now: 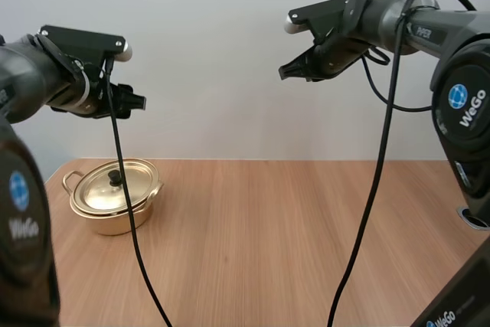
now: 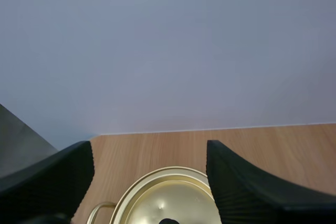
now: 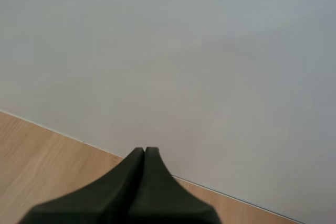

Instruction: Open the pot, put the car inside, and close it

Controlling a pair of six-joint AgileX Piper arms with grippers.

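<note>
Left fingers (image 2: 236, 187): two, black, ribbed inner faces, spread wide apart, hanging above the pot.
Right fingers (image 3: 143, 182): two, black, pressed together into one smooth wedge, held high, well apart from the pot.
Pot (image 1: 115, 216): one, round, shiny gold metal, two loop handles, standing at the desk's far left.
Lid (image 1: 126, 189): one, gold, closed on the pot; one black knob (image 1: 115, 178) at its centre.
Desk (image 1: 306, 250): one, flat, light wood grain.

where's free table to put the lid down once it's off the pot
The table is bare from the pot's right side all the way across, and in front of it too. Crowded only at the far left, where the pot sits below the open left claw.
</note>
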